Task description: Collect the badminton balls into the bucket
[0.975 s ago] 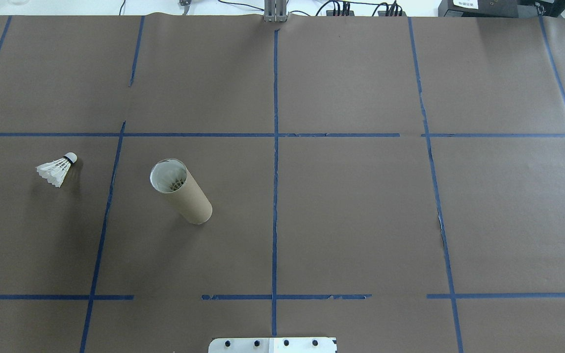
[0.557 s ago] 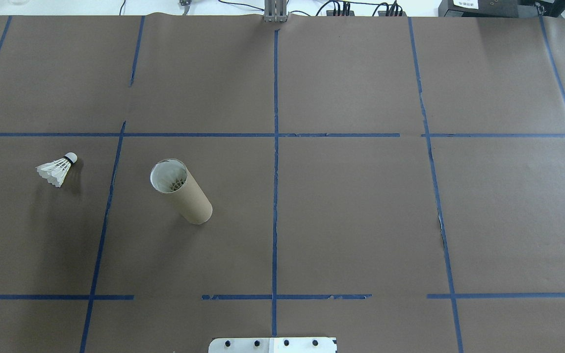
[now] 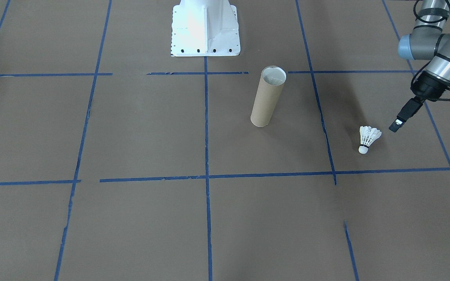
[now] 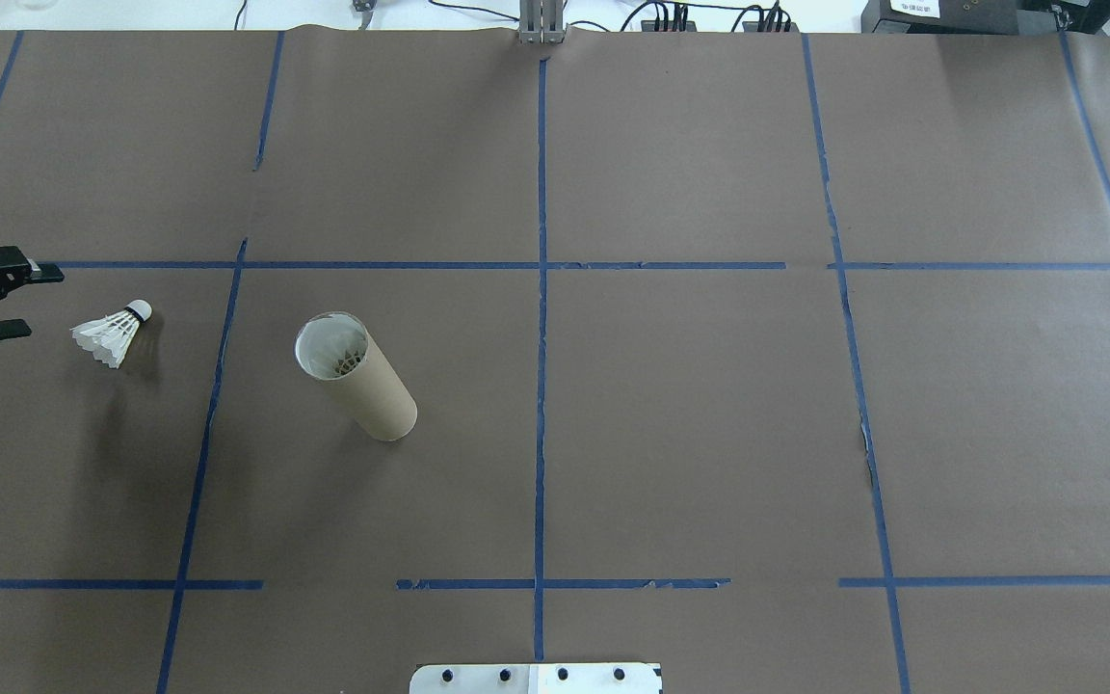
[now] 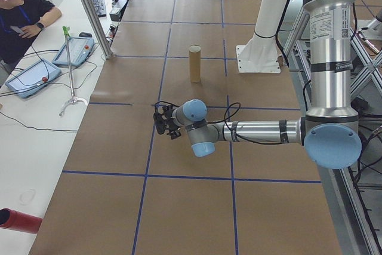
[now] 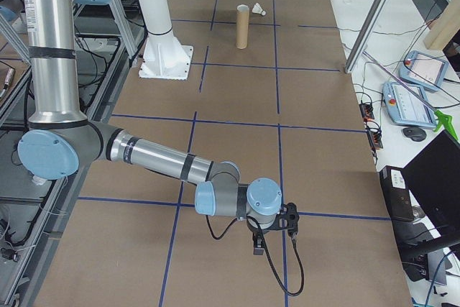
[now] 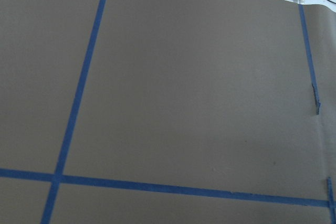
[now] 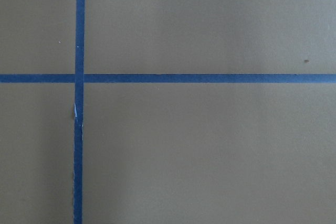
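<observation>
A white feather shuttlecock [image 4: 112,333] lies on its side on the brown paper at the table's left, cork tip toward the far side; it also shows in the front view [image 3: 367,138]. The brown cardboard tube bucket [image 4: 357,378] stands upright to its right [image 3: 268,97], with white feathers showing inside its mouth. My left gripper [image 4: 35,302] is open and empty, just left of the shuttlecock and apart from it [image 3: 399,123]. My right gripper [image 6: 287,224] hangs low over the table's right end; I cannot tell whether it is open or shut.
The white metal pedestal base [image 3: 205,29] stands at the robot's edge of the table. Blue tape lines grid the paper. A person [image 5: 24,13] sits at a side table with tablets beyond the far edge. A red tube [image 5: 18,222] lies there too.
My left gripper has come into the overhead view from the left edge and now sits close to the shuttlecock. The shuttlecock and tube have not moved.
</observation>
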You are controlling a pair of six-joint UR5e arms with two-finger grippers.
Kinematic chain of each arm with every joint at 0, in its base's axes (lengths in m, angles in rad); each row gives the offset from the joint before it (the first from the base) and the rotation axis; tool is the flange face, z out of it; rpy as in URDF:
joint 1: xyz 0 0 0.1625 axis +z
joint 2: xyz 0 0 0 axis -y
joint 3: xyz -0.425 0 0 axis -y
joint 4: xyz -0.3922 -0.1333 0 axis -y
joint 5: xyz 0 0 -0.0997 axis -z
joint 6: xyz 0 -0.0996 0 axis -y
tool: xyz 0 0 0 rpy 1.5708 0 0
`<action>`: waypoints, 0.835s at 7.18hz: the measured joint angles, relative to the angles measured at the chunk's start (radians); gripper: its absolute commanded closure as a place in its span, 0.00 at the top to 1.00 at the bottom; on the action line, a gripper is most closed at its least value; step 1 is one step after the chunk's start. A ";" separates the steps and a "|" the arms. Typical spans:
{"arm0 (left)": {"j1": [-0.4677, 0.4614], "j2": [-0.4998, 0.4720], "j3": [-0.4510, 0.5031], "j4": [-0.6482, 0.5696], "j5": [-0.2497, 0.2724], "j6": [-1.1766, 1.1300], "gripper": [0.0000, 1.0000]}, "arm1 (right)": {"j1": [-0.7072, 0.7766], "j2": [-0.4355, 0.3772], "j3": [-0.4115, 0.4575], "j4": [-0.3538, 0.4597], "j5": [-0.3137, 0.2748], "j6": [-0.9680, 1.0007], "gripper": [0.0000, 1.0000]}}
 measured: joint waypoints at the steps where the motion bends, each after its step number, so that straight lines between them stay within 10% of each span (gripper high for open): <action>1: 0.032 0.000 0.000 -0.004 0.010 -0.082 1.00 | 0.000 0.000 0.000 0.000 0.000 0.000 1.00; 2: 0.058 -0.002 0.002 -0.003 0.014 -0.131 0.99 | 0.000 0.000 0.000 0.000 0.000 0.001 1.00; 3: 0.079 -0.008 0.006 -0.001 0.018 -0.173 0.71 | 0.000 0.000 0.000 0.000 0.000 0.001 1.00; 4: 0.095 -0.015 0.012 -0.001 0.021 -0.201 0.23 | 0.000 0.000 0.000 0.000 0.000 0.000 1.00; 6: 0.103 -0.019 0.013 0.000 0.020 -0.216 0.00 | 0.000 0.000 0.000 0.000 0.000 0.001 1.00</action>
